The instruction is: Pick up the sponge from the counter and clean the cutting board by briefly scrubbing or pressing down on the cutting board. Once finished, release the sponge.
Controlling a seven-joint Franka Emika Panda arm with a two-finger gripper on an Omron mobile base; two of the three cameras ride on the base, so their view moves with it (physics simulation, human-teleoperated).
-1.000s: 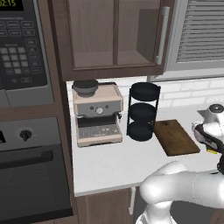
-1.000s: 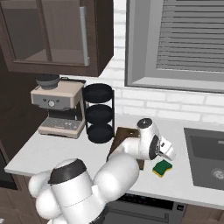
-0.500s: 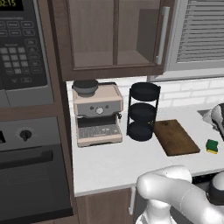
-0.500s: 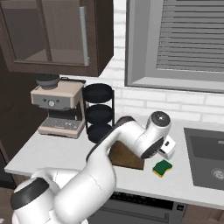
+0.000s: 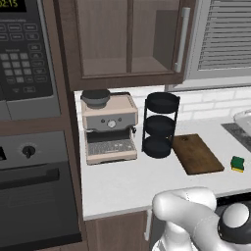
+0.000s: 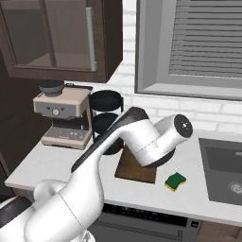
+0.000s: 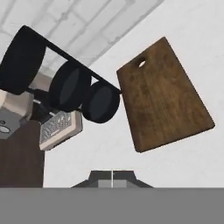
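Sponge (image 5: 238,163) sits at the right edge of the left base view, on the white surface (image 5: 127,184), near the cutting board (image 5: 197,153) but apart from it; a black rack (image 5: 160,124) and coffee machine (image 5: 110,127) stand further left. In the right base view the sponge (image 6: 175,181) lies lower right of the board (image 6: 136,168), which the arm partly hides. In the hand view the board (image 7: 163,96) fills the right half, the rack (image 7: 61,81) the upper left; whether the gripper (image 7: 112,176) is spread or closed, I cannot tell.

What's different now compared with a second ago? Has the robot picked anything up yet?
Only the arm has moved: it swung from low at the right side of the counter up across the cutting board. Nothing was picked up or let go. The sponge lies where it was, beside the board; the black rack and coffee machine stayed put.
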